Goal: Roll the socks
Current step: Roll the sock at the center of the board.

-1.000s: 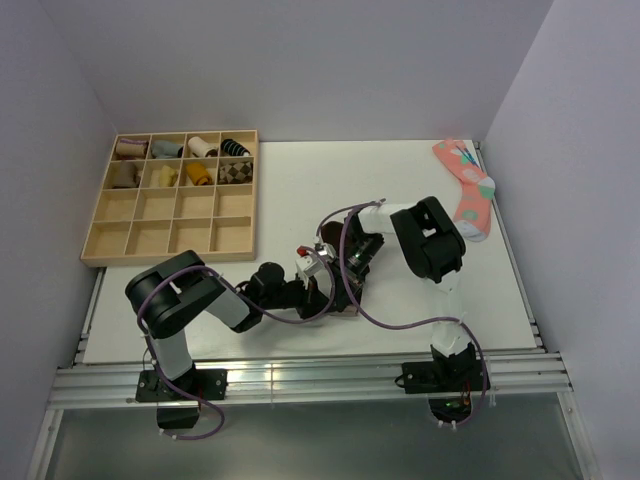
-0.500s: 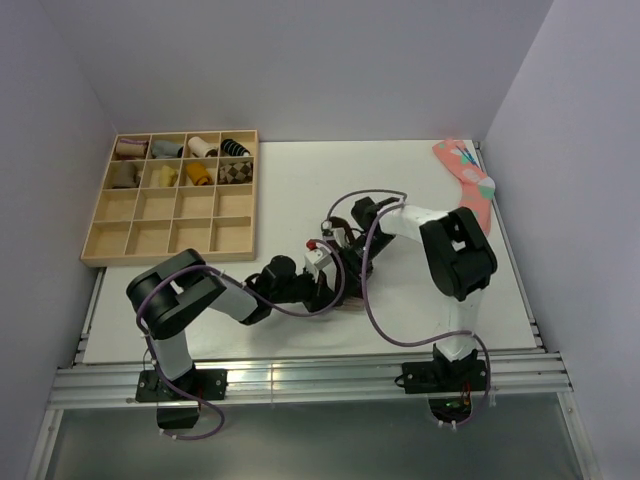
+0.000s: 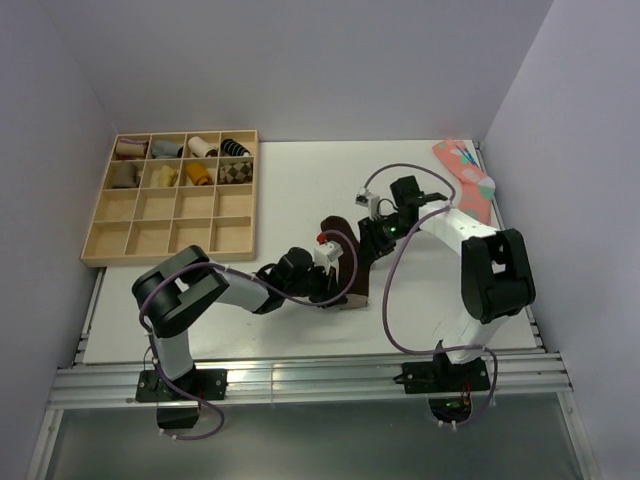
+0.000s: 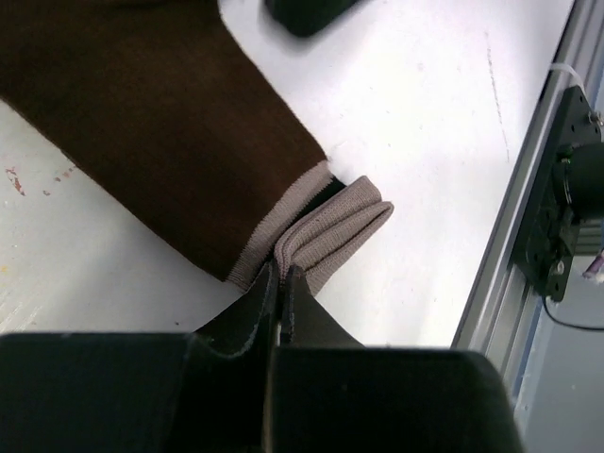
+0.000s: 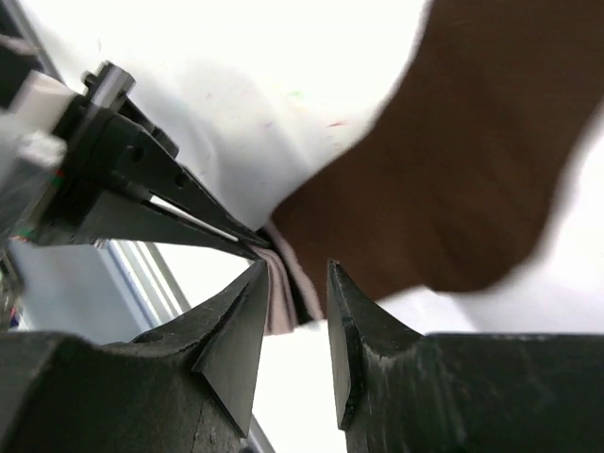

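Sock (image 3: 338, 232): dark brown, lying flat on the white desk (image 3: 290, 180) near the middle of the overhead frame. Its rounded end points up-frame. Its pale grey cuff (image 4: 332, 225) is at the lower end, toward the near edge.

Left fingers (image 4: 279, 283): closed, pinching the cuff where it is folded over on itself. In the left wrist view the fold sits at centre and the brown body fills the upper left.

Right fingers (image 3: 372, 240): just right of the sock's upper half, parted, with nothing clamped between them. The right wrist view is blurred. The cuff shows through the gap at bottom centre, with the left tips just above the gap. Cannot tell whether the right fingers touch the cloth.

Wooden tray (image 3: 170, 235): upper left of the overhead frame, with small sock bundles (image 3: 185, 160) in its top two rows.

Pink sock (image 3: 468, 190): upper right corner of the desk, well apart from the brown one.
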### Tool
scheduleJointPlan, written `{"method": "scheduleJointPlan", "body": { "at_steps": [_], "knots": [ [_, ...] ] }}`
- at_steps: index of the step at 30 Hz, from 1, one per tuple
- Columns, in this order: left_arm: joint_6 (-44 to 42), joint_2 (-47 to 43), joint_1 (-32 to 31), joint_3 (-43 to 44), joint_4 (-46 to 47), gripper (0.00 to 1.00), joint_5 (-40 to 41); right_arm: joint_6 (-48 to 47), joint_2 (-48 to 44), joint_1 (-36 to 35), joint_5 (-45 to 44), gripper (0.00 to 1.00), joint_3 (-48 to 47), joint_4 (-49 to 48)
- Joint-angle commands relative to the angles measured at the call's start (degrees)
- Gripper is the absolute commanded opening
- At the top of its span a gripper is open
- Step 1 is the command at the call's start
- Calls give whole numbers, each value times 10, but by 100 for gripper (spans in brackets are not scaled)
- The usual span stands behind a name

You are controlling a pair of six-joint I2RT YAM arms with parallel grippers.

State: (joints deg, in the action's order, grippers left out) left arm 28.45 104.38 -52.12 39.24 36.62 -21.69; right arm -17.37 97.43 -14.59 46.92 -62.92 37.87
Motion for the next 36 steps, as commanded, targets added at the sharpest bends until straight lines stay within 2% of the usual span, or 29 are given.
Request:
{"method": "scheduleJointPlan", "body": {
  "at_steps": [1, 10, 16, 22, 27, 32, 36],
  "knots": [
    [24, 14, -3, 35, -65, 0, 22, -11, -44, 35, 2, 39, 3, -21],
    [63, 39, -4, 102, -138, 0, 6, -88, -137, 75, -33, 38, 87, -46],
    [70, 50, -4, 139, -199, 0, 0, -199, -223, 76, -49, 39, 149, -57],
    [72, 76, -4, 181, -255, 0, -22, -318, -313, 72, -21, 44, 197, -48],
    [76, 96, -2, 222, -298, 0, -46, -392, -363, 29, -24, 44, 226, -19],
    [88, 115, 4, 255, -325, 0, -73, -432, -423, -21, -62, 45, 300, -39],
    [95, 130, 8, 282, -348, 0, -98, -457, -429, -42, -85, 45, 336, -58]
  ]
}}
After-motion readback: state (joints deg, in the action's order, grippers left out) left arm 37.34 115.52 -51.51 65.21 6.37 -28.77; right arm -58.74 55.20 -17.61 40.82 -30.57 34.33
